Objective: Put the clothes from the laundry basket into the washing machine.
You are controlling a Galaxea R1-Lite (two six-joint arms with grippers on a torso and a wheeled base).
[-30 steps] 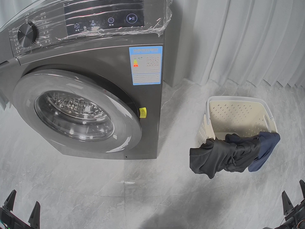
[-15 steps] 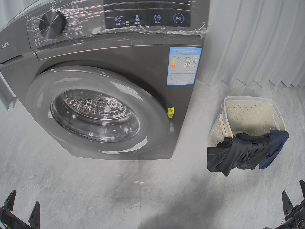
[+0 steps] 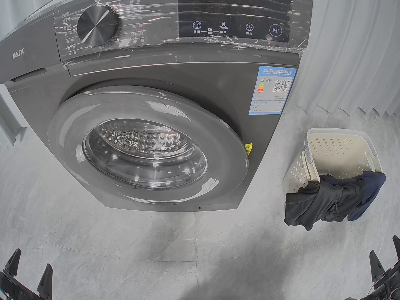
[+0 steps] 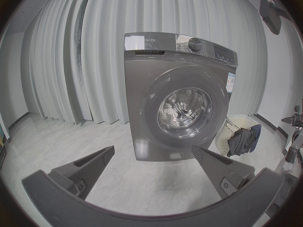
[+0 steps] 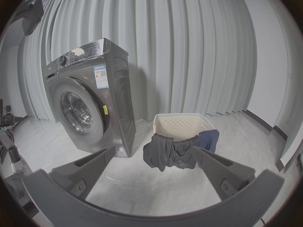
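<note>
The grey washing machine point(image 3: 175, 88) stands ahead with its round door point(image 3: 146, 151) shut. To its right on the floor sits a cream laundry basket point(image 3: 346, 146), with dark grey and navy clothes point(image 3: 329, 198) draped over its near rim. In the right wrist view the basket point(image 5: 181, 123) and clothes point(image 5: 170, 152) lie ahead of my open right gripper point(image 5: 153, 150). My left gripper point(image 4: 153, 150) is open, facing the machine point(image 4: 180, 95) from a distance. Both grippers hang well above the floor, at the head view's bottom corners: left gripper point(image 3: 28, 268), right gripper point(image 3: 385, 255). Neither holds anything.
Grey marble-look floor point(image 3: 125, 246) lies open between me and the machine. White pleated curtains point(image 3: 358, 42) hang behind and to the right. A wall with dark skirting point(image 5: 271, 128) runs on the far right.
The whole head view has shifted: machine and basket now sit further right and the machine looms larger, so the camera has moved. Grippers keep their places at the bottom corners.
</note>
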